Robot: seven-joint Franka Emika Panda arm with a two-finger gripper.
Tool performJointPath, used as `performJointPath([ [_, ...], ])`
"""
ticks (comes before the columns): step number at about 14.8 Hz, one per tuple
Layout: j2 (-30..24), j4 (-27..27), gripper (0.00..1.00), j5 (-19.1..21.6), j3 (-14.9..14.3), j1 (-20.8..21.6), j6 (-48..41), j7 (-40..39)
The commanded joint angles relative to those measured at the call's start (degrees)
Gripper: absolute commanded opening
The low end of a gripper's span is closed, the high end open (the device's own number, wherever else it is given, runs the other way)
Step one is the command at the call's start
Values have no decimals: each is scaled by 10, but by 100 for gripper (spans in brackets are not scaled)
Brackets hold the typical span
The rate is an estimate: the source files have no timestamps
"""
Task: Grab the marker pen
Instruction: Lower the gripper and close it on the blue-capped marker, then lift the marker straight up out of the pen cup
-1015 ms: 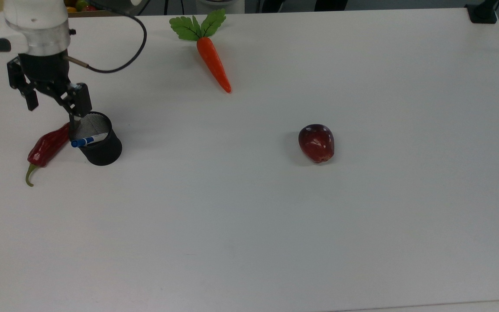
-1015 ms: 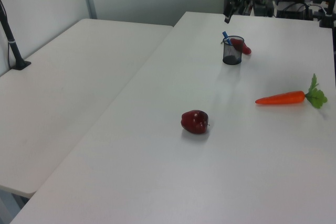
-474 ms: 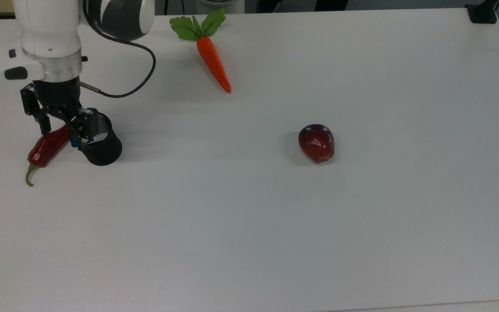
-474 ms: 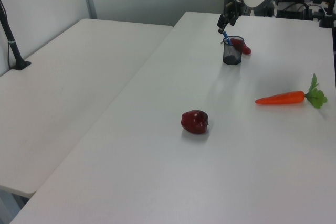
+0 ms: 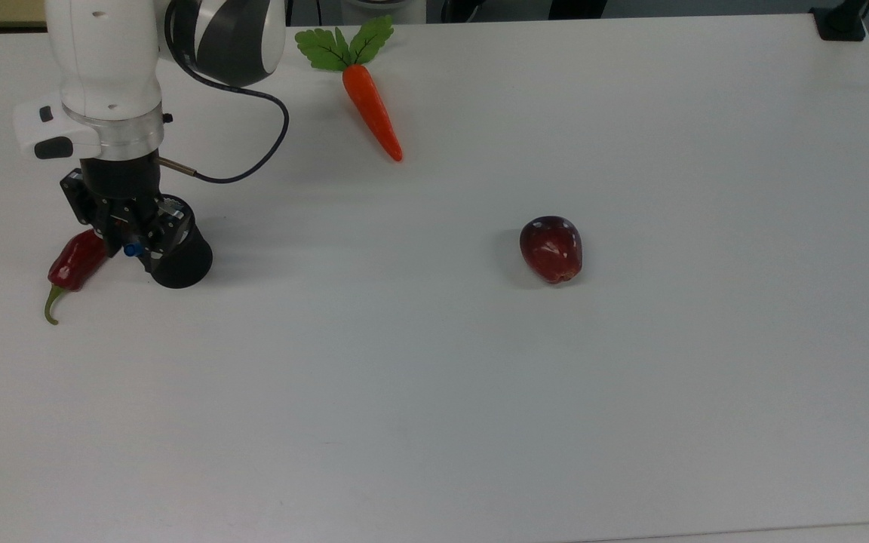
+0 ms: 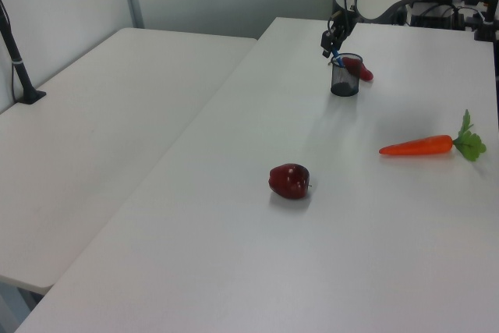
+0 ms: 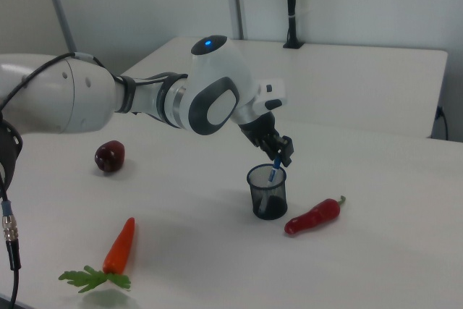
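Top view, gripper (image 5: 131,243): closing around the blue top of the marker pen (image 5: 131,250).
Marker pen: leaned inside the black mesh cup (image 5: 178,260), cap above the rim.
Red chilli (image 5: 72,264): laid just beside the cup.

You have: 1 marker pen (image 7: 275,171) | 1 black mesh cup (image 7: 267,192) | 1 carrot (image 5: 371,109) | 1 red chili pepper (image 7: 313,216) | 1 red apple (image 5: 551,249)

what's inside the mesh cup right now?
The marker pen stands tilted in the black mesh cup, its blue top poking above the rim at the gripper. The see-through mesh wall shows its lower barrel and the cup's bottom.
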Motion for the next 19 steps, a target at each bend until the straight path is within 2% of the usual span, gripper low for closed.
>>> performJointPath([
  [1,0,-3,27,-2,-4,5,12,7],
  [3,0,-3,19,-2,-4,5,12,7],
  [7,-3,-2,11,0,-4,6,11,9],
  [11,-19,0,10,1,-3,6,9,10],
  [19,-100,5,11,9,-3,5,3,9],
])
